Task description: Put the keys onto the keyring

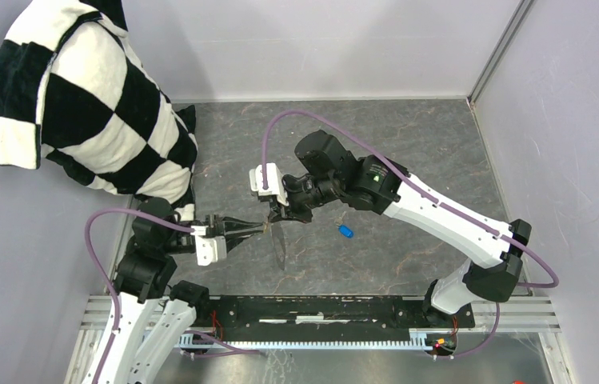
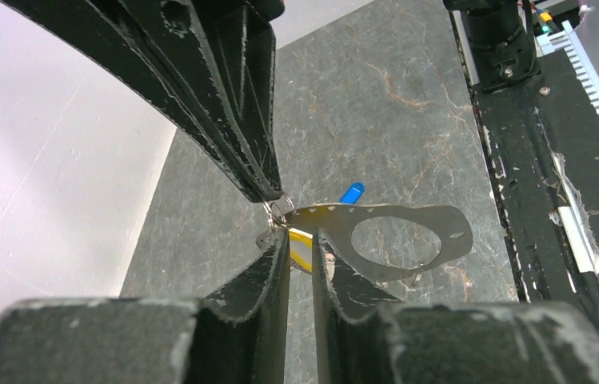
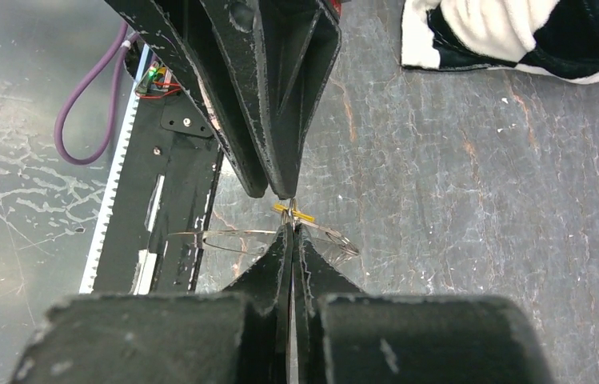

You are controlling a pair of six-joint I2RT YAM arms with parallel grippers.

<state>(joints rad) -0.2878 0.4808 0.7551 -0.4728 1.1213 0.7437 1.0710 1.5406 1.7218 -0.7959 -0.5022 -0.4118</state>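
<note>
1. The left gripper [image 2: 302,244] reaches over the tabletop, left of centre and toward the near edge. Its jaws are drawn to a narrow slot that pinches the yellow key [image 3: 297,213], a small silver metal key with a yellow plastic head cover. The hold looks shallow, right at the fingertips, so a sideways push could twist the key out.
2. The right gripper [image 3: 290,230] meets it tip to tip, jaws pressed together on the keyring [image 2: 454,236], a large thin grey metal loop hanging from the fingers, clear of the table. The loop looks stiff. It may swing away under pressure, so the key's hole may miss the wire.
3. The 2 sets of fingertips are almost touching. Any extra advance could knock them together and jar either grip loose.
4. The blue key [image 1: 345,231], a small silver metal key with a blue plastic head cover, lies on the grey stone-patterned table [image 1: 408,144], just right of the grippers and nearer the near edge. A dropped keyring could land on it and shove it aside.
5. Whether the yellow key is threaded on the loop cannot be told, so letting go early risks dropping it.
</note>
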